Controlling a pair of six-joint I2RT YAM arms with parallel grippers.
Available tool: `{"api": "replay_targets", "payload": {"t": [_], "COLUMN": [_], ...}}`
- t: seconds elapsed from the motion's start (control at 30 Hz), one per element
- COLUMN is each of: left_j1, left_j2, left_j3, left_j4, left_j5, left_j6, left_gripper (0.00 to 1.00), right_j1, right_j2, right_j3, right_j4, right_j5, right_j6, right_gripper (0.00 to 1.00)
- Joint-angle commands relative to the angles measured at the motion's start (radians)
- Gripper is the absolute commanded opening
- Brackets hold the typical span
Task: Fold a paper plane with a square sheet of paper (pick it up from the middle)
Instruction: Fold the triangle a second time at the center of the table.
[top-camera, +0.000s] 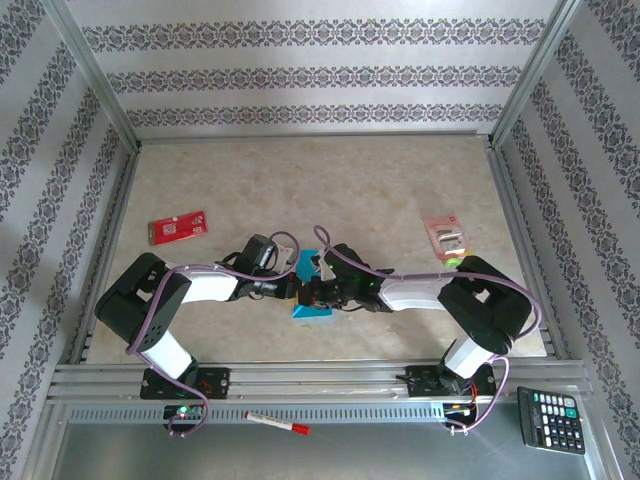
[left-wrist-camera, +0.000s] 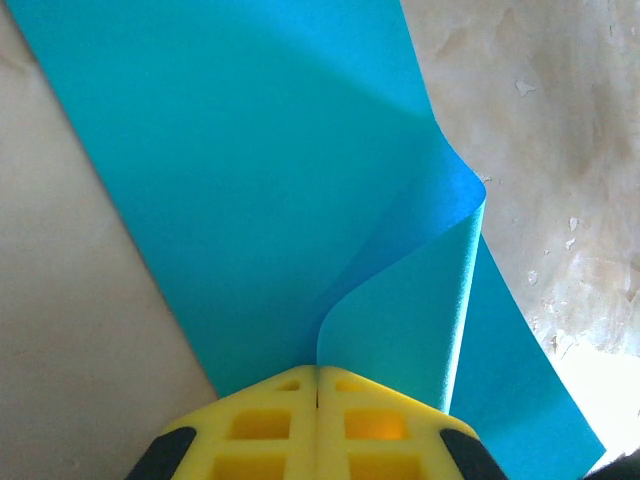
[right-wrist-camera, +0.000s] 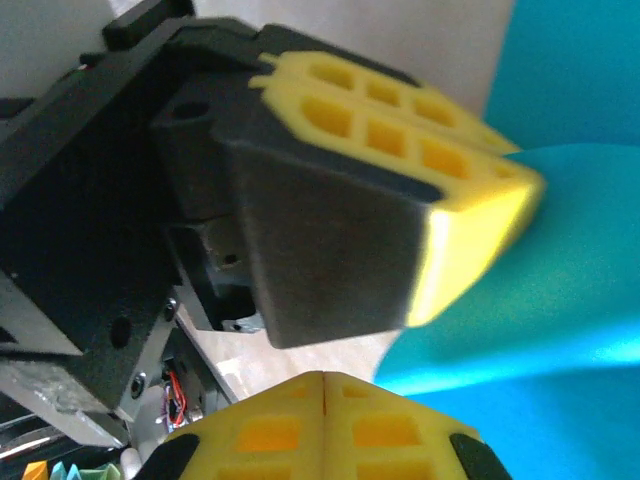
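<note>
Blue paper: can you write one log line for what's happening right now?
square sheet of paper: curled up, one flap bent over | left gripper: shut on it | right gripper: shut, hold unclear | stage: folding unfinished

far table (top-camera: 330, 170) open, centre taken — paper (top-camera: 312, 312)

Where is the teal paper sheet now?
In the top view, the square sheet of paper lies near the table's front centre, between the right gripper and the left gripper, which pinches it.
</note>
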Motion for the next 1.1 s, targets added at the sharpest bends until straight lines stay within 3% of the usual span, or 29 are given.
{"api": "replay_targets", "payload": {"t": [0.0, 1.07], "left_j1": [-0.003, -0.004], "left_j2": [0.041, 0.047], "left_j3": [-0.018, -0.018], "left_j4": [-0.126, -0.129], "left_j5": [-0.087, -0.089], "left_j6": [0.006, 0.016], "left_gripper": [0.00, 0.00], "right_j1": [0.015, 0.035], "right_j2": [0.038, 0.158], "right_j3": [-0.019, -0.050], "right_j4": [0.108, 0.118], "right_j5": [0.033, 0.041], "right_j6": [0.044, 0.031], "right_gripper": [0.00, 0.00]}}
